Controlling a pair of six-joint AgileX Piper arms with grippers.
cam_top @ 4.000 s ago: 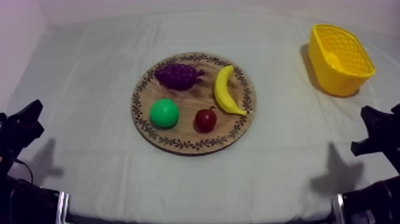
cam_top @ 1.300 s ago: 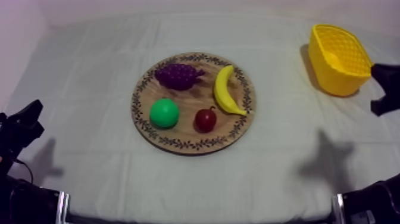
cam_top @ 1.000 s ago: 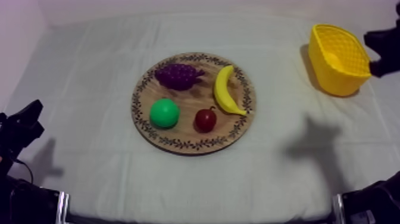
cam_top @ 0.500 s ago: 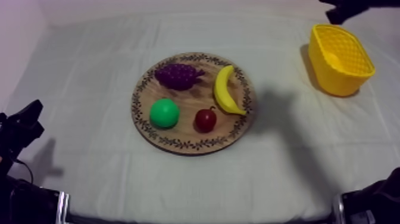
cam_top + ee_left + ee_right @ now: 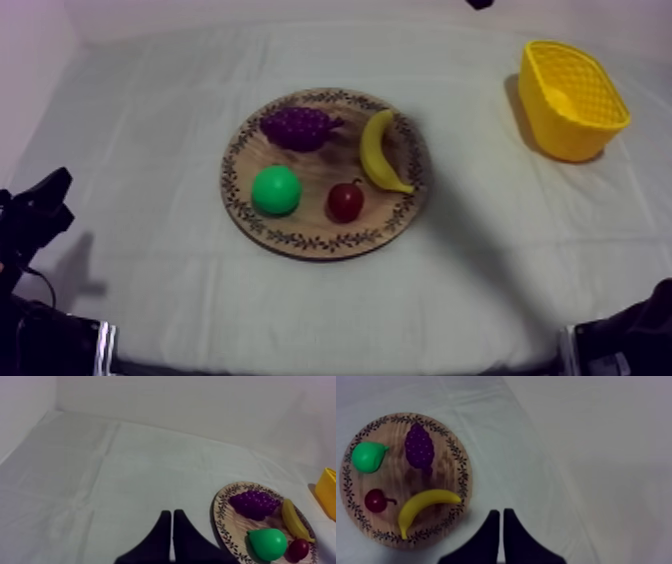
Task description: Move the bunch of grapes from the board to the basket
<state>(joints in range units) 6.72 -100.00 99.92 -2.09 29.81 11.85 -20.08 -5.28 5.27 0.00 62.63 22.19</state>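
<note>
while left tool [image 5: 172, 512] and right tool [image 5: 501, 511] sit closed, empty — grapes [image 5: 298, 127] lie at the board [image 5: 300, 240] rim.

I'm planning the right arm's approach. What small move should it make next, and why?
Probably shift the right gripper over the purple bunch of grapes and open it: it is shut on nothing, off the rim of the round wooden board, nearest the yellow banana.

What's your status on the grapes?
Left gripper shut, empty. Right gripper shut, empty, beside wooden board. Bunch of grapes on board, ungrasped. Banana beside it, apart.
</note>
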